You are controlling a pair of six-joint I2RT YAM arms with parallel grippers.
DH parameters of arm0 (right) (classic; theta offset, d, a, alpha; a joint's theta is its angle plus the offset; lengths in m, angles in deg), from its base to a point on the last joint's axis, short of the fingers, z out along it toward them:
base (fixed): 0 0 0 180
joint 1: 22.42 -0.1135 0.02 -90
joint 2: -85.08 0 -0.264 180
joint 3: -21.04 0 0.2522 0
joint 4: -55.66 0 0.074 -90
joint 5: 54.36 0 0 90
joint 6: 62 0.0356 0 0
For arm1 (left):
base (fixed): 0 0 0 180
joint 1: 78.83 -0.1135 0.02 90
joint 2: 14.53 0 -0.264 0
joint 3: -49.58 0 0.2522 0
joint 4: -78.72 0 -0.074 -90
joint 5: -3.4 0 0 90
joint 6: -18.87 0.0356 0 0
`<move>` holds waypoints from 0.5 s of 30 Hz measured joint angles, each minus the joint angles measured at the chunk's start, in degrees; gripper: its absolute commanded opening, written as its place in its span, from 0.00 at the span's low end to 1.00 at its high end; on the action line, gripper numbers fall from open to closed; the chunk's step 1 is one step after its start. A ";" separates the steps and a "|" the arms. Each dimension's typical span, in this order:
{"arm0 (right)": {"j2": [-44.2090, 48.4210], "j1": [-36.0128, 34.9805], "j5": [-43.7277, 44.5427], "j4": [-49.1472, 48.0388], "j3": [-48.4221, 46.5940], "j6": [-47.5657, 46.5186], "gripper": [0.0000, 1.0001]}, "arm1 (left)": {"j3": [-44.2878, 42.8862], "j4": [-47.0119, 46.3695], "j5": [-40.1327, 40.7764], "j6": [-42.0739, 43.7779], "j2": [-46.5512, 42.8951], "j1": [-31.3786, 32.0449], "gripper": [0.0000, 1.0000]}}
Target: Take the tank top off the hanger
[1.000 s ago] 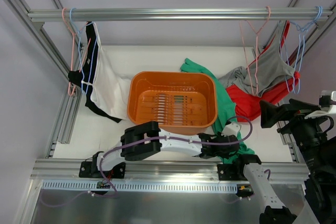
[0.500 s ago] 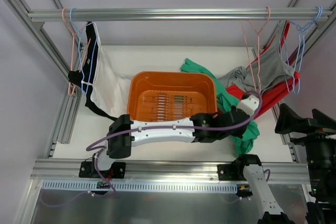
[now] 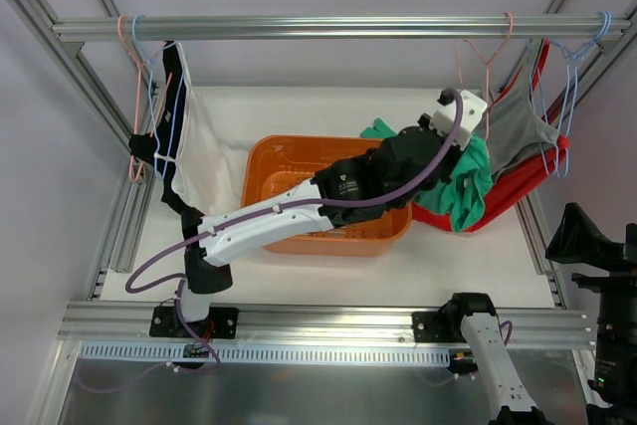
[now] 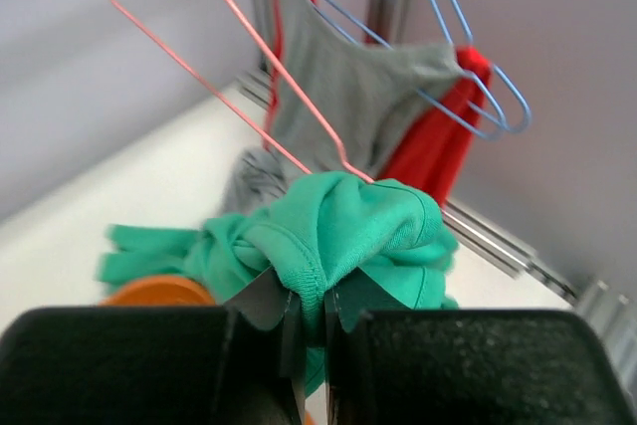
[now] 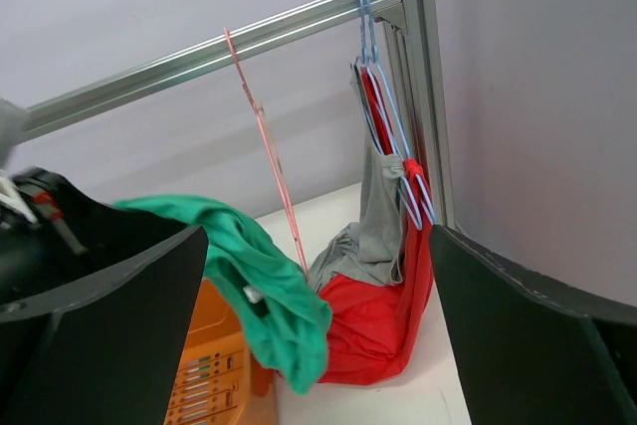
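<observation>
Crowding green top (image 4: 348, 226): pink hanger (image 4: 266, 47), grey garment (image 4: 348, 87).

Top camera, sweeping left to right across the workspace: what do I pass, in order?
white garment with black trim → orange basket → green tank top → grey tank top
</observation>
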 measured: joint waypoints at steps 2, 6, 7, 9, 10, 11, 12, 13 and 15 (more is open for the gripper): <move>0.00 -0.26 0.26 0.00 0.02 0.00 1.00 | -2.89 0.55 1.60 2.80 -0.28 -0.70 0.00; 0.00 -0.74 0.31 -0.02 0.09 0.00 1.00 | -7.06 0.68 3.87 7.39 -1.25 -1.92 0.00; 0.00 -0.79 0.33 -0.02 0.11 0.00 1.00 | -7.48 0.70 4.20 8.48 -1.84 -2.32 0.00; 0.00 -0.92 0.35 -0.09 0.15 0.00 1.00 | -8.37 0.72 5.01 10.23 -2.82 -3.04 0.00; 0.00 -0.96 0.35 -0.13 0.22 0.00 0.99 | -8.96 0.79 5.33 11.37 -3.45 -3.39 0.00; 0.00 -1.03 0.35 -0.20 0.28 0.00 0.99 | -9.55 0.76 5.49 12.35 -3.98 -3.74 0.00; 0.00 -1.05 0.33 -0.26 0.37 0.00 1.00 | -10.10 0.70 5.79 13.11 -4.37 -3.89 0.00; -0.02 -1.07 0.31 -0.26 0.44 0.00 0.99 | -10.95 0.59 6.25 14.29 -4.76 -4.09 0.00; -0.07 -1.14 0.28 -0.35 0.76 0.00 1.00 | -13.11 0.20 6.95 16.92 -5.40 -4.44 0.00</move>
